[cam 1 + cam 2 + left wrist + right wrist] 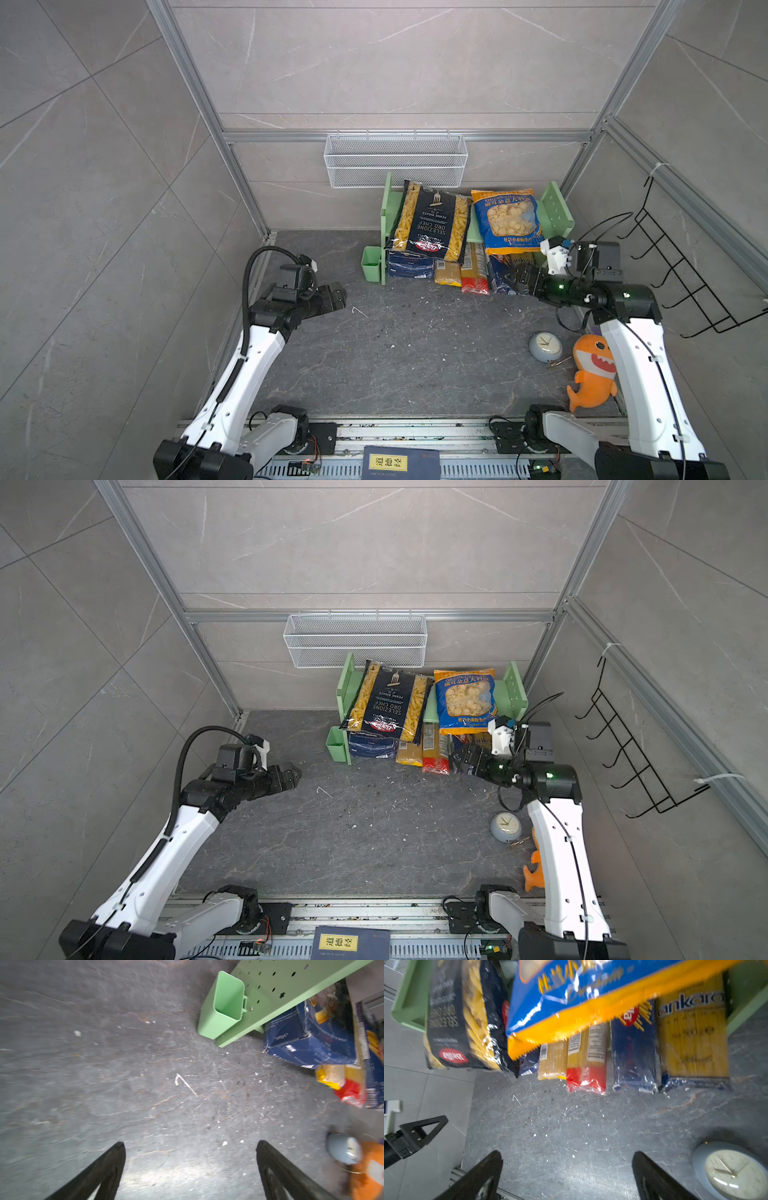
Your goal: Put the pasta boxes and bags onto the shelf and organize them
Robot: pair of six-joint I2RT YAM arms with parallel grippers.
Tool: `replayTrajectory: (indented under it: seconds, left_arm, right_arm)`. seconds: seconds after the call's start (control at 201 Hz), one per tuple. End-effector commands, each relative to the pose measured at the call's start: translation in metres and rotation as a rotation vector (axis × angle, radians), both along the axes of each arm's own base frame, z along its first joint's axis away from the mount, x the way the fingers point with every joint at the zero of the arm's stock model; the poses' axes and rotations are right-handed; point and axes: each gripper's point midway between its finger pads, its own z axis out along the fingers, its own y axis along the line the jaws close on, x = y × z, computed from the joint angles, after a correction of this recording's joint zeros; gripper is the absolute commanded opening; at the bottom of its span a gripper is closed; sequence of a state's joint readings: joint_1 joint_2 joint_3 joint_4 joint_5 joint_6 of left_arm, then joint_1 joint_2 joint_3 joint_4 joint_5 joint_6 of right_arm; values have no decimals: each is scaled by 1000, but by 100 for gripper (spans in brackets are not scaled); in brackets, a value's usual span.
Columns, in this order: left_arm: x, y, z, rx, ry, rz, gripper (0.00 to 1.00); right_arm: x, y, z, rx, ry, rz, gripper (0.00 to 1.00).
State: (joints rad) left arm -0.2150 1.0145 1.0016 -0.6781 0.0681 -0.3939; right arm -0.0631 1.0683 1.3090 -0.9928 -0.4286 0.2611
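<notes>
Blue spaghetti pack [633, 1047] under shelf [557, 208], just ahead of right gripper [566, 1155], spread, empty; left gripper [191, 1145] spread, well apart.

We see a pale green shelf [557, 210] dotted with dark peg holes, a black penne bag [432, 224] with yellow pasta windows, a blue-and-orange bag [509, 220], a yellow spaghetti pack [473, 266] ending in red, and a dark grey, pale-veined tabletop [415, 353].
</notes>
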Motion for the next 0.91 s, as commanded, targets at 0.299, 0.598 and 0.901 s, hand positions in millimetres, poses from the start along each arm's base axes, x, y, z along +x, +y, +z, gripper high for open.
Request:
replayTrajectory:
  seconds: [0.299,0.598,0.901]
  left_arm:
    - [-18,65,-21,226,-247,221,100]
    - [-28,85,-46,320,-254,282,100]
    - [-23,105,-54,354,-313,377,100]
  right_arm:
    - [-32,-13,-47,-120,-129,-66,99]
    - [-45,-10,-52,-209,-314,12,99]
    - [-22,-30,-75,-270,-336,-90,99]
